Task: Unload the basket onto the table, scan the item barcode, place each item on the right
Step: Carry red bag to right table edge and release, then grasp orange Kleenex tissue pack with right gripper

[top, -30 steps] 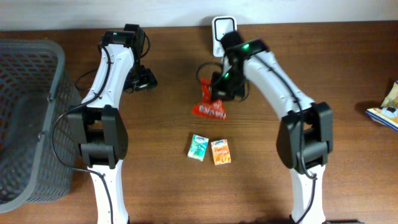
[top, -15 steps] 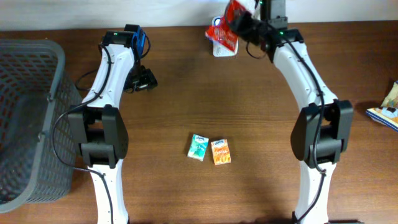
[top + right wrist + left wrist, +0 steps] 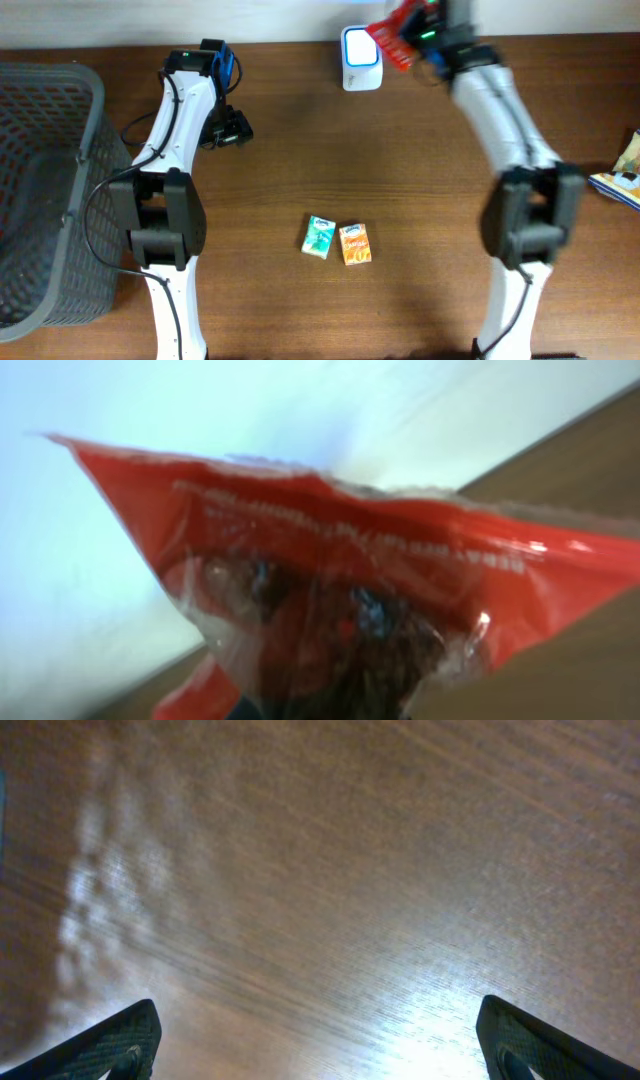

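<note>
At the far edge of the table (image 3: 300, 160), just right of the white barcode scanner (image 3: 361, 47), the right gripper (image 3: 415, 27) is clamped on a red snack bag (image 3: 392, 38); the bag is held clear of the wood, and from overhead its left corner overlaps the scanner's right edge; that arm shows blurred. Up close in the right wrist view, the red snack bag (image 3: 350, 600) fills the picture, crinkled and glossy, dark contents showing through a clear panel; the fingers themselves are hidden behind it. On the left side, the left gripper (image 3: 230, 128) hangs over bare wood with its jaws spread wide, holding nothing; its fingertips (image 3: 120, 1040) sit at the bottom corners of the left wrist view. A grey mesh basket (image 3: 85, 110) stands at the left edge; a teal packet (image 3: 319, 237) and an orange packet (image 3: 355, 243) lie side by side mid-table.
</note>
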Controlling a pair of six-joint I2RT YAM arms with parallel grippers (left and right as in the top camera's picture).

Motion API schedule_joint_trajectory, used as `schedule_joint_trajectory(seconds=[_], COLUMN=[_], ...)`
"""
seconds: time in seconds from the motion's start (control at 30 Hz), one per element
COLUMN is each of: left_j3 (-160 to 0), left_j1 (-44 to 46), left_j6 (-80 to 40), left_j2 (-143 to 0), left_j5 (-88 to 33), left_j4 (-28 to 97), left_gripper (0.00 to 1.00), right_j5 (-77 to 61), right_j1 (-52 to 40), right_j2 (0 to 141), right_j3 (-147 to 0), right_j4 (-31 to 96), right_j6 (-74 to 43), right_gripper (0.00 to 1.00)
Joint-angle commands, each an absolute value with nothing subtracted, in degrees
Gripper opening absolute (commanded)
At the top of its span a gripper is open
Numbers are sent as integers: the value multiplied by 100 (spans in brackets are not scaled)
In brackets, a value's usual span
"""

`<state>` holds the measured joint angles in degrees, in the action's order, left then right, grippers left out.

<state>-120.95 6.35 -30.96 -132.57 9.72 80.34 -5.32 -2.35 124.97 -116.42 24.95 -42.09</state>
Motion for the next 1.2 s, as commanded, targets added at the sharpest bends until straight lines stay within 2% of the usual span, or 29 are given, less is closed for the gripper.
schedule_joint_trajectory(seconds=[0.0, 0.13, 0.23, 0.33, 0.37, 0.4, 0.43, 0.5, 0.53, 0.63, 0.67, 0.73, 0.77, 0.83, 0.9, 1.0, 1.07, 1.13, 1.17], left_j3=[-12084, -12084, -12084, -12084, -12084, -12084, -12084, -12084, -12084, -12084, -12084, -12084, -12084, -12084, -12084, -12084, -12084, -12084, -12084], left_j1=[622, 622, 622, 622, 622, 622, 622, 622, 622, 622, 622, 622, 622, 622, 622, 622, 622, 622, 622], left_j6=[-3144, -3144, -3144, -3144, -3144, -3144, -3144, -3144, -3144, -3144, -3144, -3144, -3144, -3144, -3144, -3144, -3144, -3146, -3144], left_j2=[-13288, -13288, -13288, -13288, -13288, -13288, -13288, -13288, -13288, -13288, -13288, -13288, -13288, -13288, -13288, -13288, -13288, -13288, -13288], left_j5=[1035, 1035, 1035, 1035, 1035, 1035, 1035, 1035, 1035, 1035, 1035, 1035, 1035, 1035, 1035, 1035, 1035, 1035, 1035], left_j4=[8023, 8023, 8023, 8023, 8023, 8023, 8023, 8023, 8023, 8023, 8023, 8023, 8023, 8023, 8023, 8023, 8023, 8023, 8023], left_gripper=[99, 99, 99, 99, 99, 99, 99, 99, 99, 99, 99, 99, 99, 99, 99, 99, 99, 99, 99], right_j5=[-349, 867, 1103, 1135, 1140, 1146, 1212, 1581, 1730, 1691, 1293, -1653, -2187, -2338, -2340, -2248, -1986, -2060, -2318], right_j1=[1031, 2965, 3848, 4108, 4132, 4145, 4143, 4165, 4198, 4213, 4206, 4195, 4119, 3747, 2556, 526, -189, -832, -1168], right_j2=[11502, 11524, 11802, 12300, 12422, 12505, 12510, 12451, 12348, 12110, 12079, 11721, 11502, 10853, 10149, 10335, 10497, 10656, 10663], right_j3=[-11778, -11754, -11754, -11751, -11743, -11738, -11740, -11745, -11747, -11821, -11821, -11992, -12097, -12125, -12125, -11504, -10731, -9657, -8917], right_j4=[3450, 5599, 6180, 6180, 6180, 6184, 6230, 6377, 6431, 6479, 6547, 6648, 6742, 7192, 7800, 8818, 8790, 8176, 7599], right_j6=[-4230, -4228, -4069, -3441, -3430, -3426, -3400, -3050, -3015, -2718, -2720, -2720, -2718, -2331, -1074, 454, 449, 403, 401], right_gripper=[4, 4, 4, 6, 19, 60, 74, 94, 96, 95, 96, 99, 99, 98, 99, 99, 99, 99, 80])
